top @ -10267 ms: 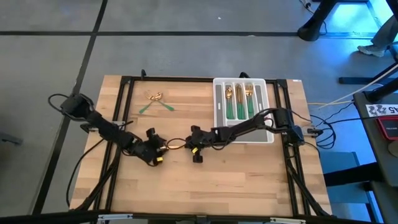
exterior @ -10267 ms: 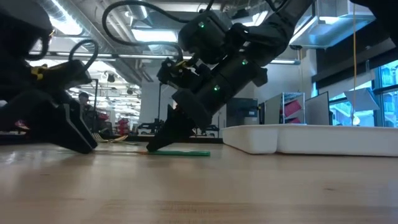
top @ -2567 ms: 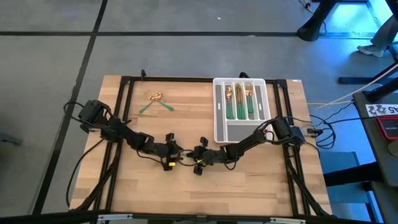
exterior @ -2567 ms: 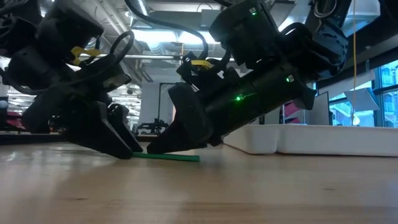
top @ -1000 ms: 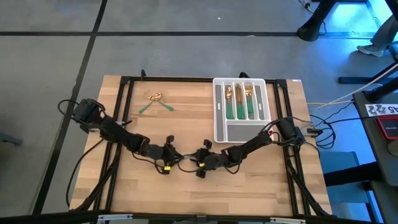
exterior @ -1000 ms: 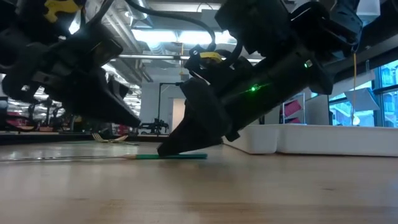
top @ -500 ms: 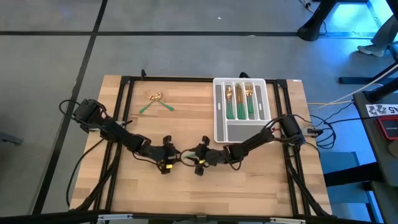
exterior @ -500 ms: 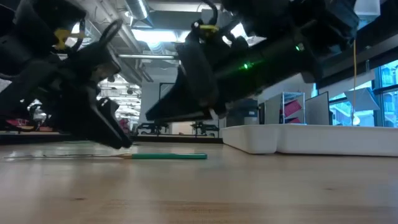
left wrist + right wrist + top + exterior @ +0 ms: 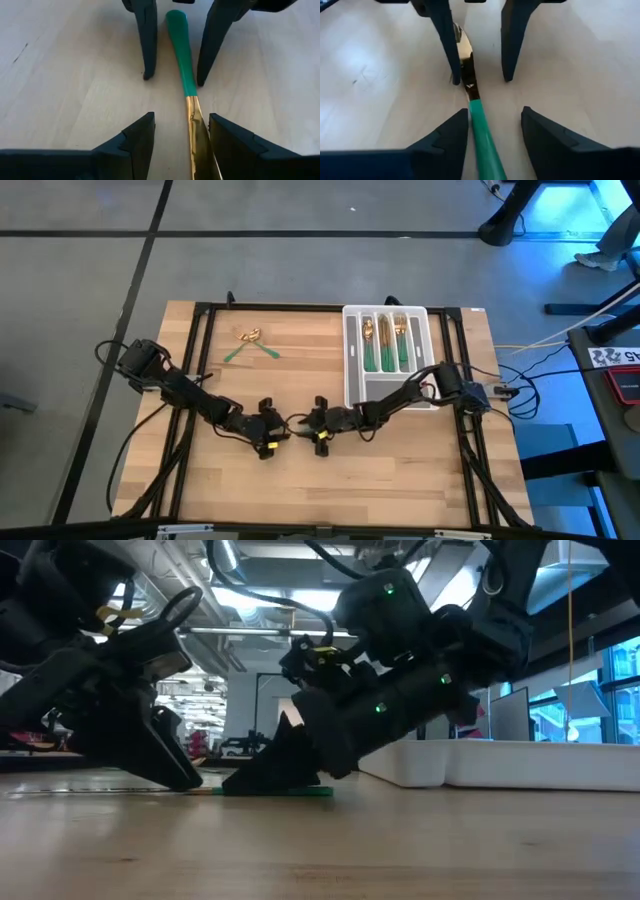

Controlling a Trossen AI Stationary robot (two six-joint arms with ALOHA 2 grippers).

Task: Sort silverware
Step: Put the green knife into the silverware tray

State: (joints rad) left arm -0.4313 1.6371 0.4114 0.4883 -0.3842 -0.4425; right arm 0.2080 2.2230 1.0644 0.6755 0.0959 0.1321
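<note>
— Where are your claws?

— Both are low over the bench [image 9: 400, 470], just toward 6 o'clock of its middle, tips pointed at each other. My left arm reaches in from 9 o'clock, my right arm from 3 o'clock.

— And what lies between them?

— One piece [image 9: 180, 55] of silverware, flat on the wood. Its gold head points toward 9 o'clock and its green handle toward 3 o'clock. I cannot tell whether it is a spoon, a knife or a fork.

— Are you holding it?

— No. My left claw [image 9: 181, 120] is spread wide, with the gold end running between its fingers, nearer one finger than the other. My right claw [image 9: 495, 112] is spread wide too, one finger on each side of the green handle. Seen past my right wrist, one left fingertip stands just beside the gold neck; whether it touches I cannot tell.

— Where is the rest of the silverware?

— Most of it sits in the tray [image 9: 349, 385] at about 2 o'clock. Three long slots hold green-handled pieces [image 9: 385, 345], gold heads toward 12 o'clock. My right arm passes over the tray's near corner.

— Anything loose?

— Two pieces [image 9: 250, 345] at 11 o'clock, well apart from my claws. Their gold heads meet and their green handles splay apart toward 6 o'clock.
</note>
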